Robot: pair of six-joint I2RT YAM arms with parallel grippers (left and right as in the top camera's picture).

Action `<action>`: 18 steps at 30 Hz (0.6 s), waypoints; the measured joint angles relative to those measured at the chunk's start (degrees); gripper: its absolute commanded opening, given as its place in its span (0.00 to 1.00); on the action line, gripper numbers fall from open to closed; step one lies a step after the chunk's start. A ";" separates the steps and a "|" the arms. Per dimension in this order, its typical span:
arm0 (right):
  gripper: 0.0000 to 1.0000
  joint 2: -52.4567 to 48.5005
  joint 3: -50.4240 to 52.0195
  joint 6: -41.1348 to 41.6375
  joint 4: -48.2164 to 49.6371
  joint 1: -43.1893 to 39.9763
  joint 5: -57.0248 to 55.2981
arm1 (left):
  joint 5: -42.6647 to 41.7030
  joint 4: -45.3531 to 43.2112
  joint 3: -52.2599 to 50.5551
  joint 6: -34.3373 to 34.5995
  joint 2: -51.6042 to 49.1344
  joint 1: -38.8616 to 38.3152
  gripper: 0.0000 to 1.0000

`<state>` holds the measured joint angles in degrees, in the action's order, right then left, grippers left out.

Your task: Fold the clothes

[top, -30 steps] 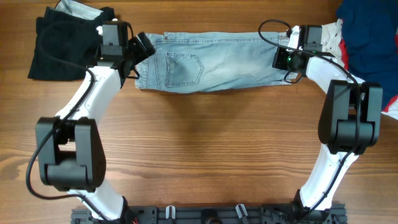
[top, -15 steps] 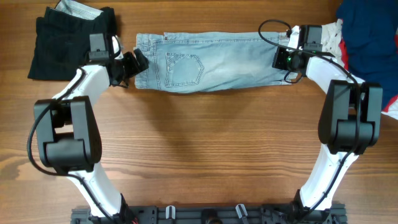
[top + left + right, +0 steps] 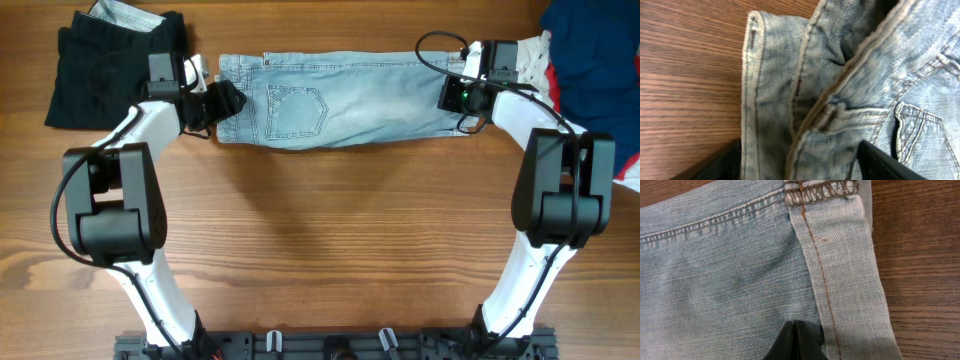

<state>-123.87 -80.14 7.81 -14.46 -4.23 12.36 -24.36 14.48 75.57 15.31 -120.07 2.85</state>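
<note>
You've got two arms rising from the near edge of one wooden table, bare wood in front of them. Mid-table lies one pair of light blue jeans, flat, lengthwise left to right, waistband at left, leg hems at right, one back pocket facing up. Your left gripper is at the waistband end: its two fingers stand wide apart with the waistband between them, not clamped on it. Your right gripper is at the hem end: its fingertips meet, pinching the denim just inside the hem stitching. At the far left corner lies one black folded garment, apart from the jeans. At the far right corner sits one pile of clothes, mostly dark blue, with white and red showing.
</note>
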 measured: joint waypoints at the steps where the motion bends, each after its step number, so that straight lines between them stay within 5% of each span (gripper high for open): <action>1: 0.04 0.00 0.00 0.00 0.00 0.00 0.00 | 0.00 -0.22 0.00 0.11 -0.04 -0.11 0.57; 3: 0.04 0.00 0.00 0.00 0.00 0.00 0.00 | -0.17 -0.87 -0.02 0.15 -0.44 -0.48 0.37; 5: 0.04 0.00 0.00 0.00 -0.02 0.00 0.00 | -0.28 -1.53 -0.07 0.26 -0.90 -0.87 0.04; 18: 0.04 0.00 -0.76 0.00 -2.78 0.00 0.24 | -1.77 -1.01 -0.28 0.28 -1.75 -0.31 0.04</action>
<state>-123.87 -80.90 7.81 -17.23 -4.23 12.60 -26.13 13.47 75.29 15.59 -121.82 2.55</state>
